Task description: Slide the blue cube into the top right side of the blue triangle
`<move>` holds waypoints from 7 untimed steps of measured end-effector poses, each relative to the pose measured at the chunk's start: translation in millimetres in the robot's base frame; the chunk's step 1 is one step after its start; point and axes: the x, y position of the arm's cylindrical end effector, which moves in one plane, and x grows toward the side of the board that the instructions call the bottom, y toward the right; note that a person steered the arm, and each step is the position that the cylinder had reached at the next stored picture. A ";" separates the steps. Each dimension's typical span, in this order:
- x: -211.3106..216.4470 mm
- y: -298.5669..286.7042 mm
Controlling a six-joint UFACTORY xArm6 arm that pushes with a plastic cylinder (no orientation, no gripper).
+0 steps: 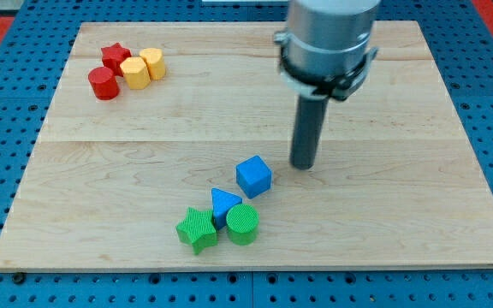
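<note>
The blue cube (254, 176) sits on the wooden board just below the middle. The blue triangle (224, 203) lies a little to its lower left, close to it, with a narrow gap between them. My tip (303, 165) rests on the board to the right of the blue cube and slightly above it, a short gap away, not touching it. The dark rod rises from the tip to the grey arm body at the view's top.
A green star (197, 229) and a green cylinder (242, 224) touch the blue triangle from below. At the view's top left sit a red star (115, 56), a red cylinder (103, 83), a yellow hexagon (134, 73) and a yellow heart (153, 63). The board (400, 214) ends on a blue pegboard.
</note>
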 end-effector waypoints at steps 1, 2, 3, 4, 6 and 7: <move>42.2 -10.4; 6.5 21.3; -31.5 -10.6; 12.4 -13.7; -22.2 -21.7; -6.2 -64.7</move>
